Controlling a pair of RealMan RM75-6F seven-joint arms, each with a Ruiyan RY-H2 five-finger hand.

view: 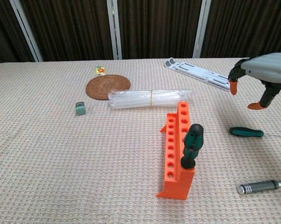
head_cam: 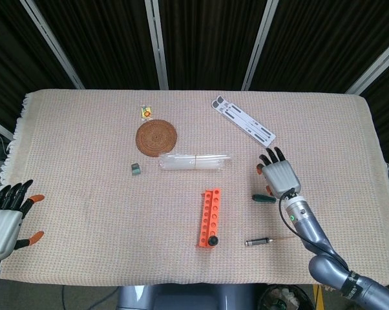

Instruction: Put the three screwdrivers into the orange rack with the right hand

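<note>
Chest view shows the right robot hand (view: 264, 74), empty with fingers spread and pointing down, hovering directly above the green-handled screwdriver (view: 246, 132), which lies crosswise on the tabletop right of the orange rack (view: 178, 151).

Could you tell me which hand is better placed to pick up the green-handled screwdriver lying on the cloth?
The right hand: it hovers open just above the green-handled screwdriver, which lies right of the orange rack. The left hand sits at the table's far left edge.
</note>
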